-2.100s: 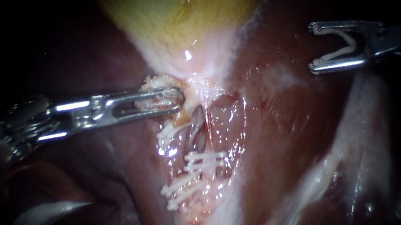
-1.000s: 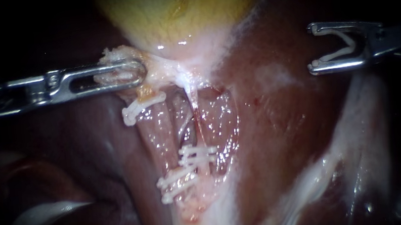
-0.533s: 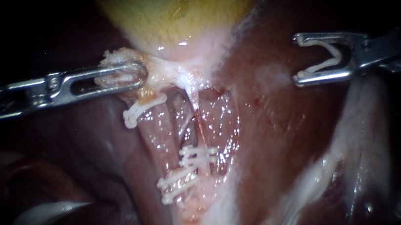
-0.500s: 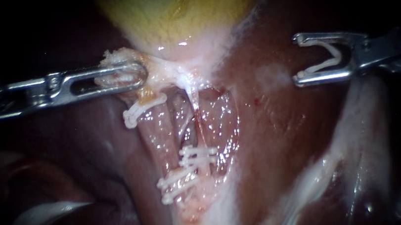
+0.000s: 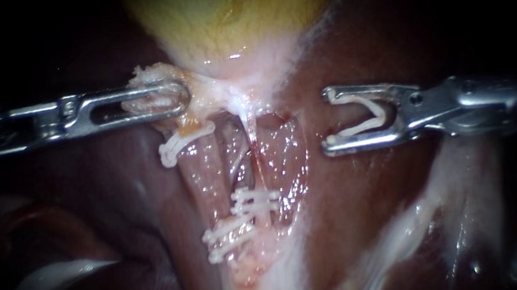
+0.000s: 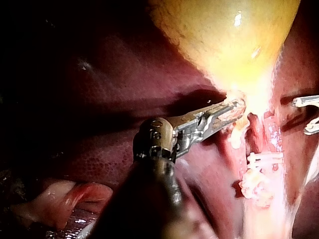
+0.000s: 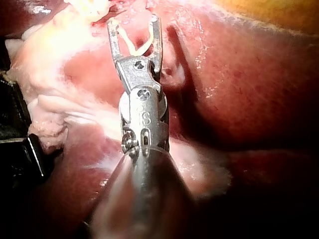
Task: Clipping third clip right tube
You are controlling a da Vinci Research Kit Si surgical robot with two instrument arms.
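Where the two shafts leave the lit patch in the endoscope view, they go to black, so only the working ends read clearly.

Left instrument (image 5: 180, 98) (image 6: 239, 106): clenched on a tuft of pale tissue (image 5: 148, 78) at the gallbladder (image 5: 225, 14) (image 6: 224, 45) neck. What sits inside the bite shows through the window in the jaw. In the left wrist view its own blurred shaft blocks the ground under it.

Right instrument (image 5: 328, 121) (image 7: 133, 21): spread wide, grasping an unclosed white clip (image 5: 367, 114) (image 7: 135, 44), with the clip legs lying against both sides. In the left wrist view it is cut off at the frame edge and only the two tips show.

Right tube (image 5: 254, 155): a thin glossy strand running down from the gallbladder neck, between the two instruments. Lower clips (image 5: 255, 200) cross its lower part; the exact count is hard to make out under the glare. More clips (image 5: 229, 234) sit on the left tube (image 5: 205, 170), plus an upper clip (image 5: 184, 140) just below the left instrument.

Room: the loaded clip is near the right tube but apart from it, with bare liver (image 5: 367, 204) between. The tube stretch above the lower clips is bare.

In the right wrist view a dark block (image 7: 15, 149) sits beside the shaft; I can't tell what it is.
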